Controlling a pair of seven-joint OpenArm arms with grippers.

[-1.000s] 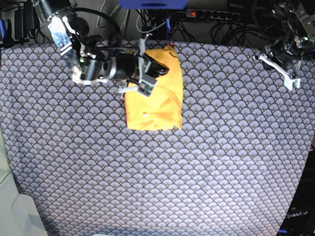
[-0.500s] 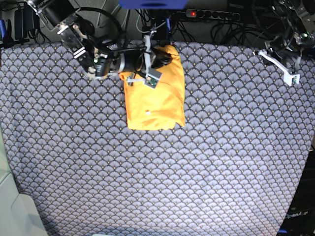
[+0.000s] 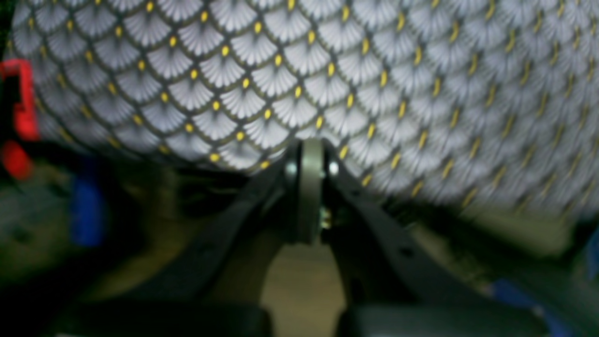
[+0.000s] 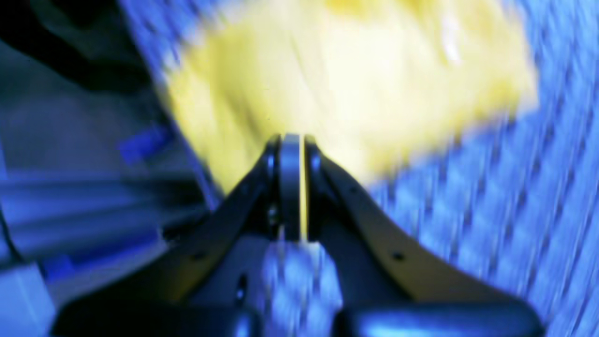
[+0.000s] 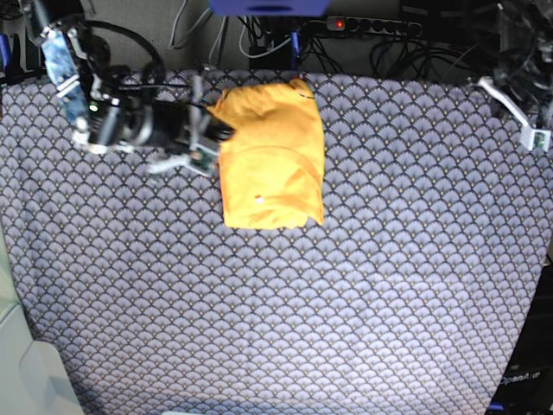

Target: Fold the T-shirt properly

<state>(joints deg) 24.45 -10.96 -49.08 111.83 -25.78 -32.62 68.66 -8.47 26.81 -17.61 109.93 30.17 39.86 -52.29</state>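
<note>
Background: dark cables and a power strip (image 5: 371,26) with a lit red switch run along the top edge of the base view.
Surface: covered edge to edge by a blue-grey cloth (image 5: 346,285) printed with repeating scallop fans, each with a small yellow dot at its base; the fabric lies smooth and matte.
T-shirt (image 5: 270,156): soft yellow-orange cotton, folded into a rough upright rectangle in the upper middle of the base view, near the far edge of the cloth. Its upper part bulges in rounded folds, its lower edge is straighter, and a small white tag shows on the lower half. In the right wrist view it is a blurred pale yellow patch across the top of the frame.
Right hand (image 5: 200,149): at upper left of the base view, just beside the shirt's left edge; the black tapered fingers are pressed together with nothing between them.
Left hand (image 3: 306,187): dark, wedge-shaped fingers clenched tip to tip, holding nothing, over the edge of the scalloped cloth; in the base view only a white part of that arm (image 5: 518,117) shows at the upper right, well apart from the shirt.
</note>
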